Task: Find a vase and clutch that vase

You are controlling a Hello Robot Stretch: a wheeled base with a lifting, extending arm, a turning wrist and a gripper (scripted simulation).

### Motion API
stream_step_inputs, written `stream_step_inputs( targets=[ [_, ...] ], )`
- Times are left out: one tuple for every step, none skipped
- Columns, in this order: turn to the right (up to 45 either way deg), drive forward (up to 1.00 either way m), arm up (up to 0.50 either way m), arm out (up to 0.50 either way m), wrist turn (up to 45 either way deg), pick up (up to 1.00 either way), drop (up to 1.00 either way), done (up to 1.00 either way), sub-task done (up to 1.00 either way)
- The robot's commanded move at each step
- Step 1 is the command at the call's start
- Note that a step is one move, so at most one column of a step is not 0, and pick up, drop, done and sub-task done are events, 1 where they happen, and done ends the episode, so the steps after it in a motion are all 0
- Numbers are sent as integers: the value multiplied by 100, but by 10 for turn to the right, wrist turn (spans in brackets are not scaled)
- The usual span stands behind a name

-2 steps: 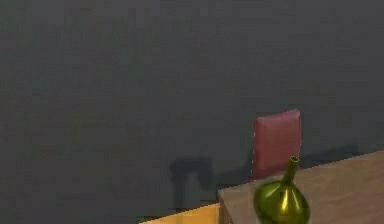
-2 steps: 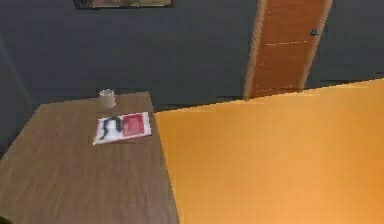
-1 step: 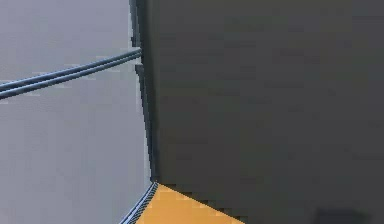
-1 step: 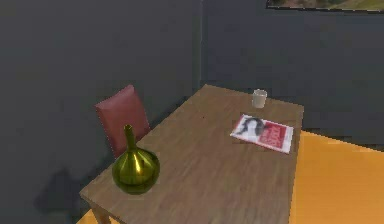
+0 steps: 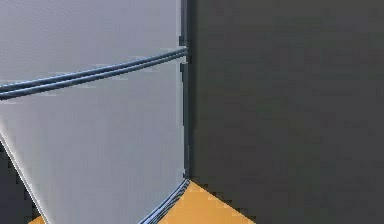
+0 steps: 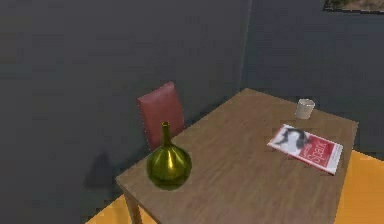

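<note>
A golden-olive vase [image 6: 168,160] with a round belly and a thin neck stands upright near the left corner of a brown wooden table [image 6: 250,160] in the arm side view.
A red chair [image 6: 160,112] stands behind the table against the dark wall. A magazine [image 6: 306,147] and a small white cup [image 6: 305,108] lie toward the table's right. In the forward view a tall grey fridge [image 5: 90,120] stands close ahead beside a dark wall [image 5: 290,100], with orange floor [image 5: 200,210] below.
</note>
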Motion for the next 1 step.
stream_step_inputs(
  targets=[
    [0, 0, 50, 0, 0, 0, 0, 0, 0]
  ],
)
